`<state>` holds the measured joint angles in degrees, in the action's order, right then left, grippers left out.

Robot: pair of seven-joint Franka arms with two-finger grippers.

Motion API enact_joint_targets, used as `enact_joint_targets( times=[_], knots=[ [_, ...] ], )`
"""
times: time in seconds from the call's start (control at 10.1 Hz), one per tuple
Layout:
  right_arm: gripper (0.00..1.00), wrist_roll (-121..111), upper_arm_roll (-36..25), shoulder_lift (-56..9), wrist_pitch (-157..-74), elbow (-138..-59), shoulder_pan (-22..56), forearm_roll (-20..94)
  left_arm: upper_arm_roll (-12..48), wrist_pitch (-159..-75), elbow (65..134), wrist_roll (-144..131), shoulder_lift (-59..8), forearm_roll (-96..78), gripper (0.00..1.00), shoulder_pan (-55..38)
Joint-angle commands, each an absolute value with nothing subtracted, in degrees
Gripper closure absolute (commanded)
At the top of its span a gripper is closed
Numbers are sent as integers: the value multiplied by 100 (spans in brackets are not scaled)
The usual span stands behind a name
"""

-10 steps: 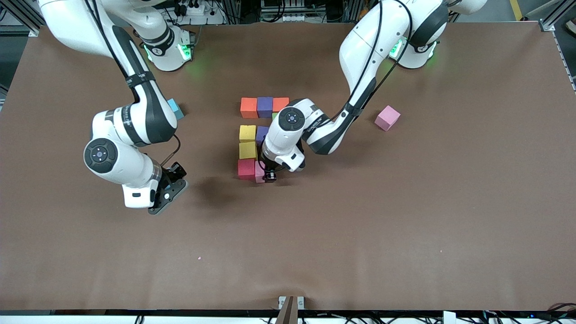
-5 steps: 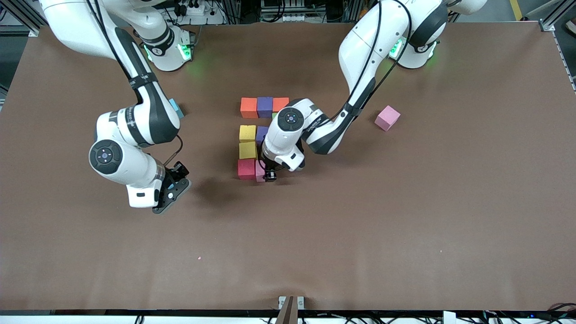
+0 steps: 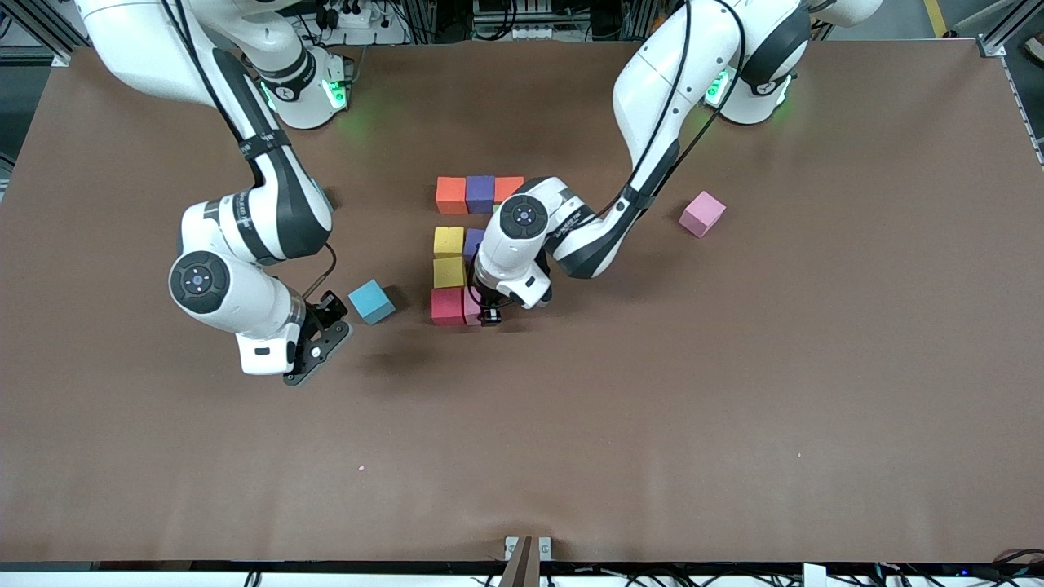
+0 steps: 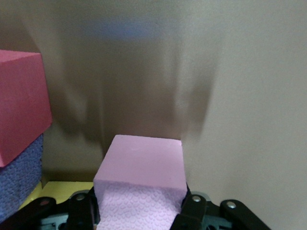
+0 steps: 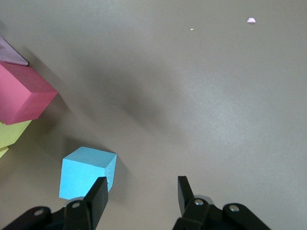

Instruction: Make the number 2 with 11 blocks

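Your left arm comes from its base at the top of the front view, bends sharply at the elbow and points its wrist straight down. Your left gripper (image 3: 488, 316) sits low at the surface, its jaws opening to let go of a pink block (image 4: 141, 179). Your right arm folds at the elbow with the wrist angled downward. Your right gripper (image 3: 322, 346) hangs above the surface with its jaws apart, holding nothing, both fingers (image 5: 98, 194) plainly visible in the right wrist view.
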<state>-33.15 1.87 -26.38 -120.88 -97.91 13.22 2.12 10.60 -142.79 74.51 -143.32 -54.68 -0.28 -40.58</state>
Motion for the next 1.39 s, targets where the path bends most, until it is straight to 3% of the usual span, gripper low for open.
enact_joint_targets(
  times=[0.0,0.89,1.19,1.29],
  knots=[
    [33,-3366,211,-2628,-12120,-9800,1336,158,1011,-14142,7365,-14326,-5493,-158,0,-4122],
    [18,-3357,202,-2646,-12173,-9817,1327,158,958,-12939,7365,-14309,-4712,-123,0,-3798],
    [0,-3349,202,-2654,-12234,-9826,1336,158,949,-12579,7365,-14107,-4421,192,0,-3350],
    [0,-3349,202,-2646,-12217,-9826,1327,158,949,-12499,7365,-14037,-4351,437,0,-3183]
  ],
)
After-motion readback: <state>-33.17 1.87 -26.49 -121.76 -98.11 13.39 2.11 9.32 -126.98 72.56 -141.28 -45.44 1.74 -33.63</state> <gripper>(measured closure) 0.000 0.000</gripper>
